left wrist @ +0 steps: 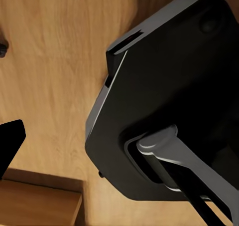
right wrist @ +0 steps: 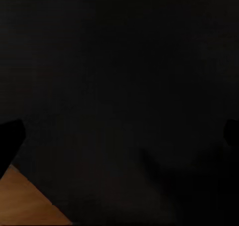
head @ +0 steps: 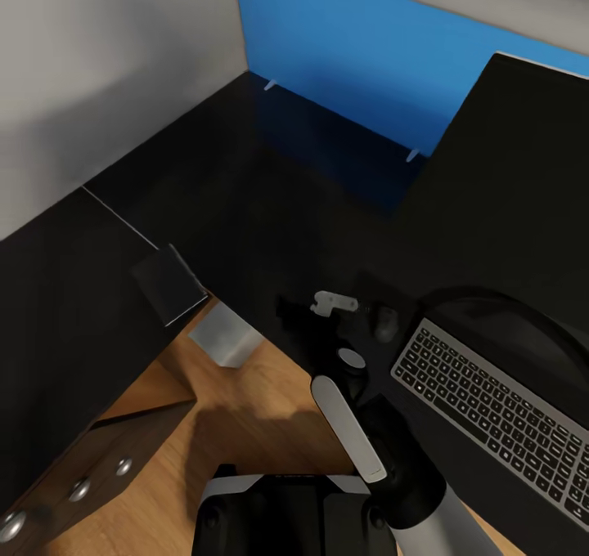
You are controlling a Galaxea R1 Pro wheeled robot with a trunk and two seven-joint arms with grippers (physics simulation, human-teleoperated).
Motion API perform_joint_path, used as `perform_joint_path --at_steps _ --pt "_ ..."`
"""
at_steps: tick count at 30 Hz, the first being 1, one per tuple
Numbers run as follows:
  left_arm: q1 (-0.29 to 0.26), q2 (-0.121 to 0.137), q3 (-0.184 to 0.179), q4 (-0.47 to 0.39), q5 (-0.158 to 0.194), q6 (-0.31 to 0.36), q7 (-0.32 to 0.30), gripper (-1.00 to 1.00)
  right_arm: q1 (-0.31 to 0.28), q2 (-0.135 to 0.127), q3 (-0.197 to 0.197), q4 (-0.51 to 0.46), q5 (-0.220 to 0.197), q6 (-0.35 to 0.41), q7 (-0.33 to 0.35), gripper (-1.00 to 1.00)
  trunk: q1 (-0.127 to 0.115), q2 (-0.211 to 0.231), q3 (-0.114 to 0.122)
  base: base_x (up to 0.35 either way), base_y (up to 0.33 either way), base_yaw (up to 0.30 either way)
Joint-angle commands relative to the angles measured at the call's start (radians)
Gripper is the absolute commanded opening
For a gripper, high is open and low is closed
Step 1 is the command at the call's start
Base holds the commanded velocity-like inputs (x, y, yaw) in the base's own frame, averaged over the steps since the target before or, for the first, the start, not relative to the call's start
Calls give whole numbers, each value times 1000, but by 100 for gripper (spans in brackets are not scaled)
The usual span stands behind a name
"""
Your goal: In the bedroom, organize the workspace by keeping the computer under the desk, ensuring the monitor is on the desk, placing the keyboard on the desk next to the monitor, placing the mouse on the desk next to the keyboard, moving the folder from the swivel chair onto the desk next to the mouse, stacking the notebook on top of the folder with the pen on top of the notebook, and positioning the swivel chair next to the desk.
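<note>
Right gripper [head: 331,304] over the desk [head: 245,204] near its front edge, jaws hard to read, can't tell | keyboard [head: 499,421] beside it by that edge | monitor [head: 507,188] behind

The monitor [head: 515,180] and keyboard [head: 499,413] run off the frame's edge.

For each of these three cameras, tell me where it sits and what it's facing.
Head view: on the head, looking down over the black desk, keyboard, monitor and blue panel; the right arm reaches onto the desk.
Left wrist view: by the left gripper, facing the wood floor and the robot's dark base.
Right wrist view: facing the dark desk close up, with a floor corner.
Shared: all three show the wood floor.
</note>
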Motion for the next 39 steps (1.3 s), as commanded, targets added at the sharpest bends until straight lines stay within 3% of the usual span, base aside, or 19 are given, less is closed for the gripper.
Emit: perform_joint_path --at_steps 1,5,13,14,25,32,37,39 --pt "0 -1 4 0 8 9 -2 100 -1 0 2 -6 -6 17 -1 100 1 -2 0 0 0 149" --pt "0 0 5 13 9 9 -2 100 0 0 2 -31 -6 93 22 100 1 -2 5 0 0 147" --pt "0 1 5 24 9 9 -3 100 0 0 5 -53 -6 164 31 100 1 -2 16 0 0 138" --pt "-1 1 5 30 9 9 -4 100 0 0 4 -56 -6 189 77 100 1 -2 18 0 0 129" --pt "-2 1 2 31 7 11 -3 100 1 0 9 -57 -5 193 95 100 1 -2 33 0 0 137" --pt "-16 1 -2 32 5 13 -3 100 6 -1 49 -57 -5 193 136 100 1 -2 43 0 0 134" --pt "-42 0 -5 31 10 21 5 100 12 -22 69 -57 -5 193 155 100 1 -2 50 0 0 122" --pt "-60 1 -5 31 13 27 34 100 13 -46 67 -57 -6 204 185 100 1 -2 52 0 0 120"
